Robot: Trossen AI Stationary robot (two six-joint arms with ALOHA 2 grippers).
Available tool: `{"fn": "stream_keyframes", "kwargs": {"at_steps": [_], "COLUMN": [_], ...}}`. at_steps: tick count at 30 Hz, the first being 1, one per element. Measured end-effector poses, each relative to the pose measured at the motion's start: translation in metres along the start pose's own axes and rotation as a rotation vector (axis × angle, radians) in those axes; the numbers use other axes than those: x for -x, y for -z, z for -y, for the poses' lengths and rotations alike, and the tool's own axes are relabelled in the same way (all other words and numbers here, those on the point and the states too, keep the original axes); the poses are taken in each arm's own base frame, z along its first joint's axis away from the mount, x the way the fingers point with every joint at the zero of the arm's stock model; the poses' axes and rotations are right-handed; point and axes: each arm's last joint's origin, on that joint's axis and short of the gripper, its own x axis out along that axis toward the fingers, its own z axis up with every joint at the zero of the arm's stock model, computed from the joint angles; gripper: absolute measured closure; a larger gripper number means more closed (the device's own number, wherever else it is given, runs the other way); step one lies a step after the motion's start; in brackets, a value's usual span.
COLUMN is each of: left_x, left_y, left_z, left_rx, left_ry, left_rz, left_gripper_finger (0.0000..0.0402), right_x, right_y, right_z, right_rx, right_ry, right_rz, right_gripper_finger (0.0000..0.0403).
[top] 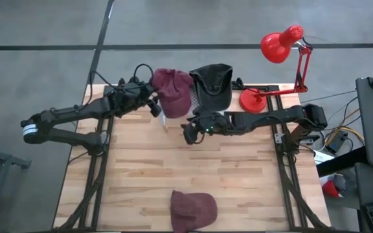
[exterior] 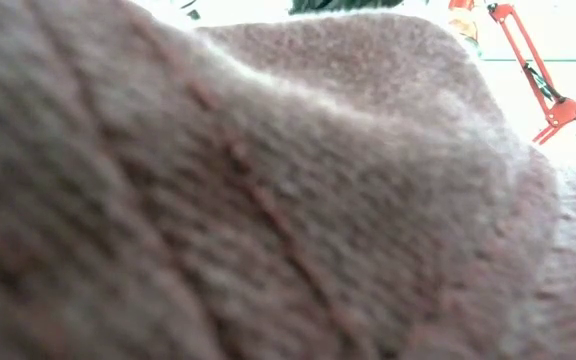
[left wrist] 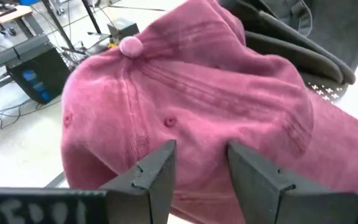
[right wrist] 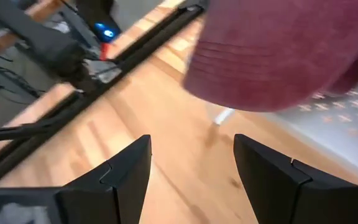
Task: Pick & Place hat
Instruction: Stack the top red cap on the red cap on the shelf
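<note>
Two arms by a red hat at the back of a wood counter.

The counter (top: 238, 175) is light wood planks, and it stands on a grey floor (top: 37, 71). A red lamp (top: 278, 46) stands at the back right corner. A dark hat (top: 212, 84) sits at the back, touching the red hat (top: 172, 90) on its left. One more red hat, the front hat (top: 193, 208), lies at the front edge, right up against the low camera. The left fingers (left wrist: 160, 171) are pressed against the red hat with a fold of cloth between them. The right gripper (top: 192, 132) is just beside the red hat, near its brim, and its fingers (right wrist: 129, 168) are part open with nothing between them.
</note>
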Motion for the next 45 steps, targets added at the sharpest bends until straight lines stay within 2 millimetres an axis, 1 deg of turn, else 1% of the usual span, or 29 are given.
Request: {"fn": "stream_keyframes", "kwargs": {"at_steps": [4,6,9,12,14,16,18,22,24,28,32,34,40,45], "left_x": [0.0,0.0,0.0,0.0,0.0,0.0,0.0,0.0,0.0,0.0,0.0,0.0,0.0,0.0], "left_y": [-0.002,-0.003,-0.002,-0.002,-0.002,-0.002,-0.002,-0.002,-0.002,-0.002,-0.003,-0.003,-0.004,-0.004], "left_z": [-0.001,-0.002,-0.002,-0.002,-0.002,-0.002,-0.002,-0.002,-0.002,-0.002,-0.002,-0.002,-0.002,-0.002], "left_rx": [0.005,0.007,0.007,0.007,0.007,0.007,0.007,0.007,0.009,0.016,0.024,0.033,0.04,0.041], "left_ry": [-0.011,-0.014,-0.015,-0.015,-0.015,-0.015,-0.014,-0.014,-0.014,-0.014,-0.013,-0.013,-0.013,-0.014], "left_rz": [0.008,0.009,0.008,0.007,0.007,0.007,0.007,0.007,0.007,0.009,0.01,0.012,0.02,0.022], "left_gripper_finger": [0.0239,0.0239,0.0239,0.0239,0.0239,0.0239,0.0239,0.0239,0.0239,0.0239,0.0239,0.0239,0.0239,0.0239], "right_x": [-0.005,-0.005,0.001,0.01,0.015,0.019,0.024,0.032,0.034,0.035,0.025,0.018,-0.02,-0.042], "right_y": [0.003,0.001,-0.008,-0.024,-0.038,-0.052,-0.066,-0.088,-0.1,-0.118,-0.128,-0.135,-0.145,-0.157], "right_z": [0.005,0.004,0.002,-0.002,-0.004,-0.004,-0.001,0.006,0.009,0.021,0.034,0.037,0.045,0.052], "right_rx": [-0.003,-0.008,-0.006,-0.002,0.02,0.06,0.096,0.162,0.174,0.162,0.143,0.138,0.139,0.138], "right_ry": [0.05,0.063,0.089,0.114,0.131,0.155,0.182,0.239,0.23,0.2,0.237,0.226,0.23,0.272], "right_rz": [-0.002,0.032,0.102,0.175,0.208,0.207,0.197,0.169,0.18,0.182,0.188,0.194,0.14,0.074], "right_gripper_finger": [0.0179,0.0179,0.0179,0.0189,0.0208,0.0237,0.0277,0.0371,0.0385,0.0394,0.0394,0.0394,0.0394,0.0395]}}
